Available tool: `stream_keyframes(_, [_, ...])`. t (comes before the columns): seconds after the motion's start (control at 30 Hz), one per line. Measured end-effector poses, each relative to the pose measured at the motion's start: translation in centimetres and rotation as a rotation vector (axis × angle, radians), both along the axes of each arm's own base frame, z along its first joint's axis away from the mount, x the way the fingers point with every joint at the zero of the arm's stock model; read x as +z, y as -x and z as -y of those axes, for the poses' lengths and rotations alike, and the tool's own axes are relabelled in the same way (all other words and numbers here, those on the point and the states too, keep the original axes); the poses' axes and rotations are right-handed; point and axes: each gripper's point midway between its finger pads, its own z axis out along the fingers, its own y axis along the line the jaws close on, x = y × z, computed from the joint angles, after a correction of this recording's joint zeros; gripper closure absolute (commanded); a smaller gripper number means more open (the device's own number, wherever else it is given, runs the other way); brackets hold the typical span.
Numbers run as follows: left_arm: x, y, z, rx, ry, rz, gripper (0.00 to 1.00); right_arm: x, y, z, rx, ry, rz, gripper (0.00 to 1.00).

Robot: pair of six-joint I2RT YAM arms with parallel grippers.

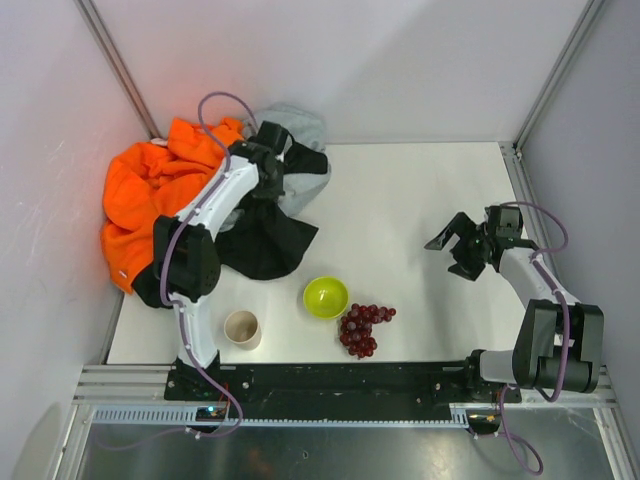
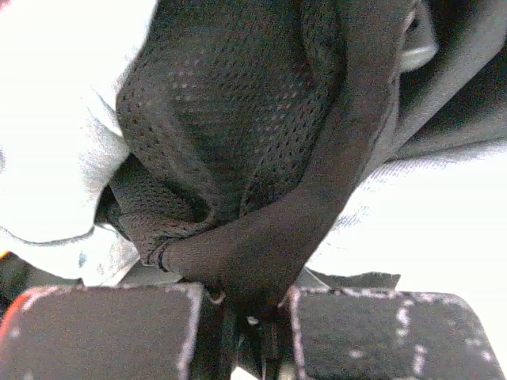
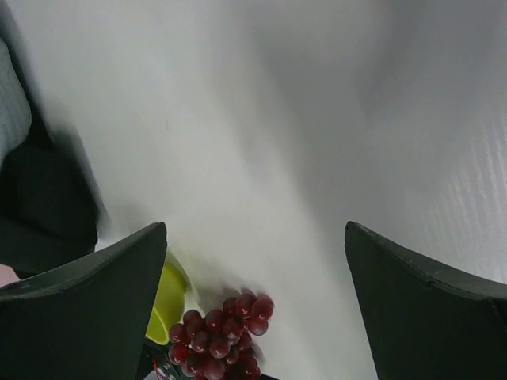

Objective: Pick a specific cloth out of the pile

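The pile [image 1: 150, 195] of bright orange, light grey and black garments lies at the table's far left. My left gripper [image 1: 272, 176] is at the pile's right edge, shut on a fold of the cloth [image 1: 266, 240], thin black fabric that spreads from the gripper down onto the table. In the left wrist view the cloth [image 2: 238, 119] is a fine black mesh, pinched between the fingers of the left gripper [image 2: 249, 305]. My right gripper [image 1: 453, 250] is open and empty above the bare table at the right; it also shows in the right wrist view [image 3: 255, 231].
A light grey garment [image 1: 300, 125] lies behind the left gripper with more black fabric [image 1: 306, 166] over it. A green bowl [image 1: 326, 297], red grapes [image 1: 362, 328] and a beige cup [image 1: 242, 328] stand near the front edge. Walls enclose the left, back and right.
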Motion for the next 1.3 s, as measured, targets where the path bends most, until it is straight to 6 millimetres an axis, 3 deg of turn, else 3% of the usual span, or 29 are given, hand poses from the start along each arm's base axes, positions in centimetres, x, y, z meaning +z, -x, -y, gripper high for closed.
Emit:
stream_keyframes(0.2, [7.7,-3.8,0.3,0.017,0.033,0.202,0.99,1.4,-1.3,-0.4,0.02,-0.008,0.033,0.01])
stream_keyframes(0.33, [12.2,-4.9,-1.5,0.067,-0.003,0.32,0.99,2.0,-1.9,-0.6,0.029,-0.008,0.05,0.01])
stream_keyframes(0.47, [15.5,-4.4,-5.0,0.148,-0.031,0.395,0.99,1.9,-1.8,-0.8,0.038,-0.008,0.047,0.01])
stream_keyframes(0.57, [17.9,-3.4,-9.2,0.241,-0.053,0.449,0.99,1.8,-1.6,-1.2,0.049,-0.01,0.04,0.01])
stream_keyframes(0.67, [18.9,-1.5,-13.3,0.332,-0.091,0.473,0.99,1.8,-1.5,-1.5,0.058,-0.012,0.038,0.01])
stream_keyframes(0.77, [18.1,1.1,-16.8,0.416,-0.134,0.459,0.99,1.8,-1.4,-1.7,0.066,-0.012,0.037,0.01])
stream_keyframes(0.87, [15.8,3.2,-18.6,0.471,-0.154,0.413,0.99,1.5,-1.4,-2.0,0.074,-0.014,0.028,0.01])
stream_keyframes(1.0, [10.4,5.5,-20.3,0.533,-0.167,0.292,0.96,1.1,-1.3,-2.4,0.089,-0.017,0.012,0.01])
stream_keyframes(1.07, [7.9,6.5,-20.9,0.564,-0.167,0.23,0.88,1.1,-1.3,-2.6,0.095,-0.017,0.011,0.01])
stream_keyframes(1.17, [4.9,7.1,-21.5,0.595,-0.17,0.152,0.66,1.5,-1.6,-3.0,0.11,-0.014,0.026,0.01])
stream_keyframes(1.27, [2.5,7.1,-21.7,0.603,-0.176,0.085,0.17,2.1,-1.9,-3.4,0.126,-0.01,0.044,0.01])
stream_keyframes(1.3, [1.8,7.0,-21.7,0.605,-0.178,0.065,0.09,2.3,-2.1,-3.5,0.131,-0.008,0.051,0.01])
